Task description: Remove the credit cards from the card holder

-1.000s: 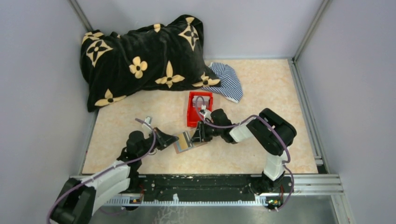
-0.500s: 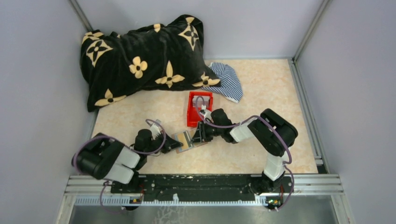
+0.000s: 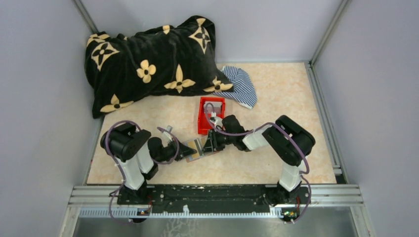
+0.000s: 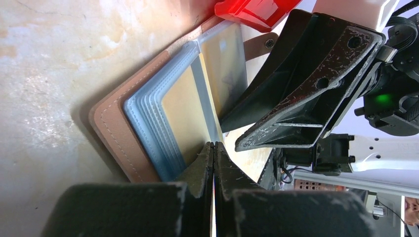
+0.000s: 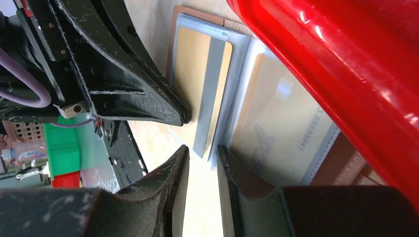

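Observation:
The card holder lies open on the table, brown border round grey-blue pockets. An orange-tan credit card with a grey stripe sits in its left half and shows in the right wrist view. A pale card sits in the right pocket. My left gripper is shut, its tips pinched at the striped card's edge. My right gripper is slightly open at the middle fold, one finger on the right pocket, nothing between the jaws.
A red plastic bin stands just behind the wallet, close over my right gripper. A black pillow with tan flowers and a striped cloth lie at the back. Walls close in on three sides.
My left arm has swung its elbow up and in from the lower left. Its gripper has slid slightly right onto the wallet's left half. The right arm has not moved.

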{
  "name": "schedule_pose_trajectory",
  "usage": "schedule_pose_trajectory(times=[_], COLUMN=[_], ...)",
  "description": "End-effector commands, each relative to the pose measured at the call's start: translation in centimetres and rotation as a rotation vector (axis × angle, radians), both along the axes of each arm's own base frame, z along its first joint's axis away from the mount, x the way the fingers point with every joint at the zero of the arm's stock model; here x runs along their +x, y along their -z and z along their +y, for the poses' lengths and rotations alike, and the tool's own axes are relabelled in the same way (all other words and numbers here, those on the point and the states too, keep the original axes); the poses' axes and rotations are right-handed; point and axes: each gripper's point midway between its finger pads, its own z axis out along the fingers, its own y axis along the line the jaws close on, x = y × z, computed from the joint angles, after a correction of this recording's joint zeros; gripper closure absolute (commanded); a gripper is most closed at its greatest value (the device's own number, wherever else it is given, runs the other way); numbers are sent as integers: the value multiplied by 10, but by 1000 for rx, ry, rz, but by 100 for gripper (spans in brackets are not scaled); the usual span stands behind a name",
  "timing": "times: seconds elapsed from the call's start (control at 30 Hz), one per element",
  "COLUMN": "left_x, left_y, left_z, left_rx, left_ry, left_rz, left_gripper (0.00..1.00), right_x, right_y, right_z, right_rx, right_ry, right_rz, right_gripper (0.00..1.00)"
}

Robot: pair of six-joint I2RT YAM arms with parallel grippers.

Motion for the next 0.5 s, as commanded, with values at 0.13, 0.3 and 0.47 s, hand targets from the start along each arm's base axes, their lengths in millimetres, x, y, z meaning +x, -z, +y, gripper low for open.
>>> schedule_pose_trajectory(times=[0.13, 0.3, 0.47], left_x=[-61, -62, -61], left_y=[61, 62, 60], left_z=[39, 36, 36], left_rx=[194, 170, 167], left_ry=[-17, -12, -5], left_rz=[226, 244, 226], left_gripper=[100, 100, 100], right_x=[-13, -18, -28], right_y=[10, 6, -11], right_z=[2, 7, 20], right_rx=[-48, -32, 109], right_ry=[-43, -76, -150], right_rz=[0, -5, 4], right_gripper=[71, 71, 71])
